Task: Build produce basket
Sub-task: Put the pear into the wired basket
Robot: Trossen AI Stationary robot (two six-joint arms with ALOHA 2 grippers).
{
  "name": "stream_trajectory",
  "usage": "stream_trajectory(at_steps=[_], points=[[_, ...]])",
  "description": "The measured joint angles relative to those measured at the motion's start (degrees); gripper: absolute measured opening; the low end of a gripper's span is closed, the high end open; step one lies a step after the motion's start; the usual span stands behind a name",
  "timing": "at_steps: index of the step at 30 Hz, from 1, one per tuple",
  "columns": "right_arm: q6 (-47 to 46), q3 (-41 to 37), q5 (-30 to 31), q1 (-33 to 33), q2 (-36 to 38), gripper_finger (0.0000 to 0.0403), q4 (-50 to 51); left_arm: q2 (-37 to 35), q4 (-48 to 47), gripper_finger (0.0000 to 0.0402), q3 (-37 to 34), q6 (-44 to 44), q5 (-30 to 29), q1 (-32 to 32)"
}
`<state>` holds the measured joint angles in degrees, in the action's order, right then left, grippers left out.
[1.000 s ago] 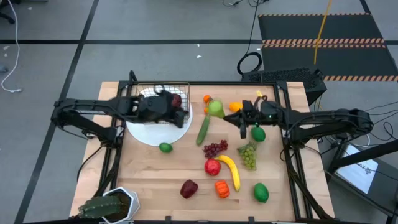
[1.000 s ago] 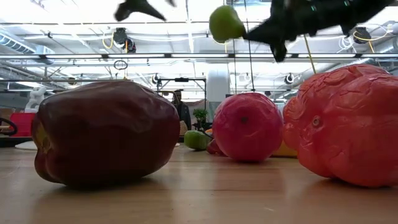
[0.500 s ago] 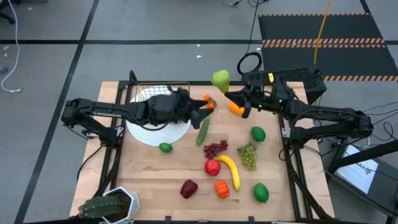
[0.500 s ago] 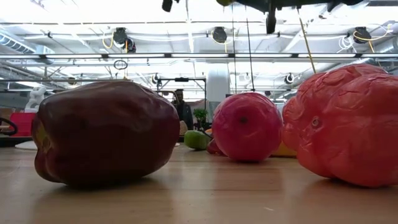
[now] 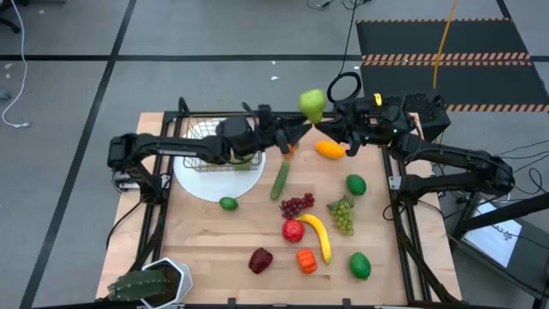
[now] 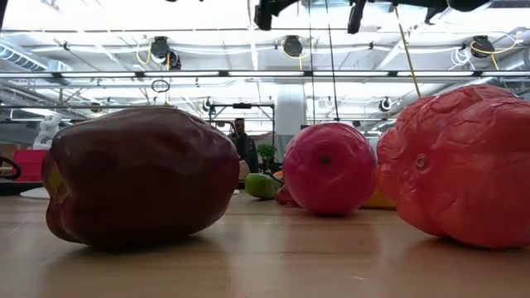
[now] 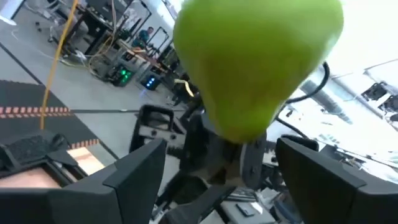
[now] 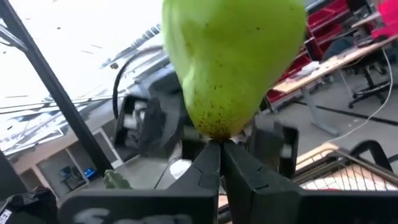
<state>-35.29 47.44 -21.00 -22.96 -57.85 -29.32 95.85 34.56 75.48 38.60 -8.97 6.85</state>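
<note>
The wire basket [image 5: 221, 142] sits far left on the white plate [image 5: 219, 180]. Midair, the left gripper [image 5: 296, 130] spreads its fingers toward the green pear [image 5: 312, 104], pinched by the right gripper [image 5: 330, 129]. A mistimed handover could drop it.

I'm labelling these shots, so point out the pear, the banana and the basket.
pear [image 5: 311, 103], high view, its body.
banana [image 5: 319, 233], high view, mid-curve.
basket [image 5: 190, 155], high view, its wire side.

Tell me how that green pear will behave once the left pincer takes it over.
The pear looks smooth and glossy, so it may slip. The right pincer holds only its narrow end, so it could swing or twist. Its rounded body is wide; the left pincer, open beneath it, may need a deep grip.
</note>
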Motion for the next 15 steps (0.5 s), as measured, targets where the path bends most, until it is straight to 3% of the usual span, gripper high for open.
stream_trajectory(at_steps=[15], points=[[-3.0, 0.0, -7.9, -4.4, -3.4, 0.0004, 0.7, 1.3, 2.0, 0.0279, 0.0, -1.4, 0.1, 1.3]])
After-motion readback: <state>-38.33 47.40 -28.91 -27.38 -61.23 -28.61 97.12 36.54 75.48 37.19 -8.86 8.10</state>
